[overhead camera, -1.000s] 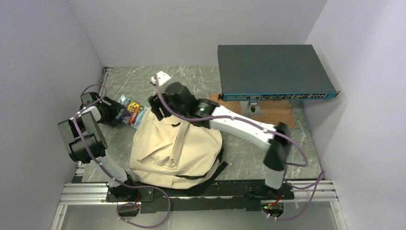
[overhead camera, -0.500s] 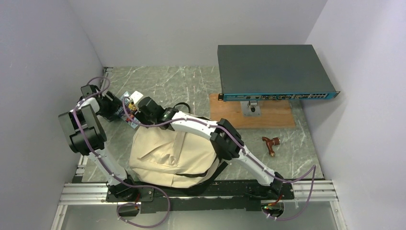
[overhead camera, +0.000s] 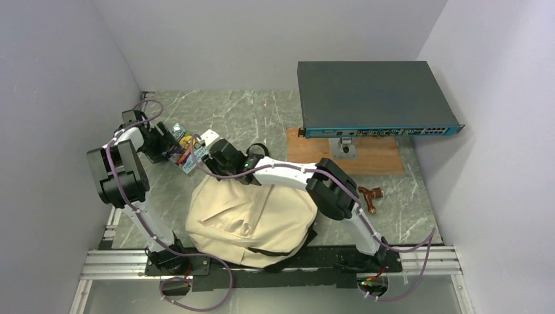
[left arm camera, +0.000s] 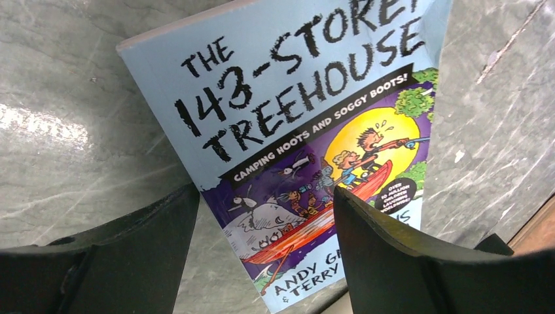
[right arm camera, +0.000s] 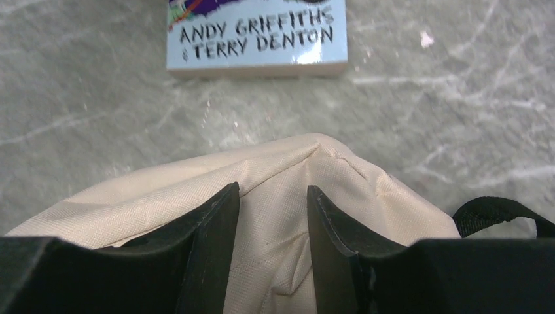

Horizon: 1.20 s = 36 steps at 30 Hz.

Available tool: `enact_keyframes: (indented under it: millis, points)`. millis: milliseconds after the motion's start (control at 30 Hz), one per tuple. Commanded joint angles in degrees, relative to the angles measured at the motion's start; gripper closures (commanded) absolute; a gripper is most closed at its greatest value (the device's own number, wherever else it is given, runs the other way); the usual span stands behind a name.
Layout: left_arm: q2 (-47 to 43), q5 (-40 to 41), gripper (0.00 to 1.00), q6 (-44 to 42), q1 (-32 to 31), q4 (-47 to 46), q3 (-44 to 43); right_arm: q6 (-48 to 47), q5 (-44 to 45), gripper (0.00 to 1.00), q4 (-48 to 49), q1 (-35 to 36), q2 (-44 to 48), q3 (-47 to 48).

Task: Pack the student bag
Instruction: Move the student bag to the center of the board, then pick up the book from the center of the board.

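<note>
student bag (overhead camera: 249,219) top edge between narrow right pincer (right arm camera: 271,193), grip unclear | left pincer (left arm camera: 265,196) wide over book (left arm camera: 294,98)

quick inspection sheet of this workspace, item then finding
surface: grey veined marble table
job's things: student bag lying at the near edge; paperback book flat beyond it, outside the bag
clutter: network switch raised over a wooden board; small copper-coloured piece beside it
grippers: left gripper open over the book; right gripper jaws apart, bag fabric between them
cables: purple cables in slack loops
surroundings: pale walls on three sides
</note>
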State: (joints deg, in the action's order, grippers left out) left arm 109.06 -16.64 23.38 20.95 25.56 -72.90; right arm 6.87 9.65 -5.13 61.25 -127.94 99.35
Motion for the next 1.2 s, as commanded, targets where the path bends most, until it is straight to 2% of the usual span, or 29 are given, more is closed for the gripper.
enact_keyframes:
  millis: [0,100,167,300,400,567,767,900,1100,1167]
  points:
    - [0.6,-1.2,0.20,-1.0,0.1,0.0,-1.8,2.1,-0.7,0.53,-8.5,-0.3,2.1,-5.4]
    - [0.8,-2.7,0.19,-0.6,0.1,-0.1,-1.5,1.1,-1.4,0.48,-8.6,-1.3,0.0,0.8]
    - [0.8,-3.4,0.18,-0.7,0.2,0.2,-1.4,0.0,1.2,0.43,-11.0,-1.8,-3.4,8.3]
    - [0.6,-4.7,0.17,-1.0,0.3,1.5,-1.8,-0.6,3.9,0.27,-12.8,-4.1,-10.1,20.9]
    - [-0.2,-8.7,0.16,-0.7,1.0,0.7,-1.0,1.4,-0.5,0.13,-10.9,-6.6,-13.2,24.6]
    - [-1.7,-10.1,0.12,3.2,2.5,-1.7,2.7,3.5,-9.3,0.03,-6.4,-9.6,-16.1,27.3]
    - [-3.4,-12.0,0.07,6.5,2.9,-3.3,6.6,2.5,-13.9,0.02,-6.4,-9.7,-23.8,37.7]
    - [-4.7,-7.9,0.05,8.5,3.4,1.1,7.3,5.1,-16.0,0.05,-3.1,-9.9,-24.9,37.4]
    - [-3.8,-10.6,0.05,12.3,3.4,1.1,10.1,12.4,-21.8,0.25,-1.8,-10.1,-26.2,37.0]
    - [-2.0,-13.3,0.08,13.0,3.4,0.0,10.7,15.2,-24.3,0.32,-1.1,-10.2,-26.5,35.9]
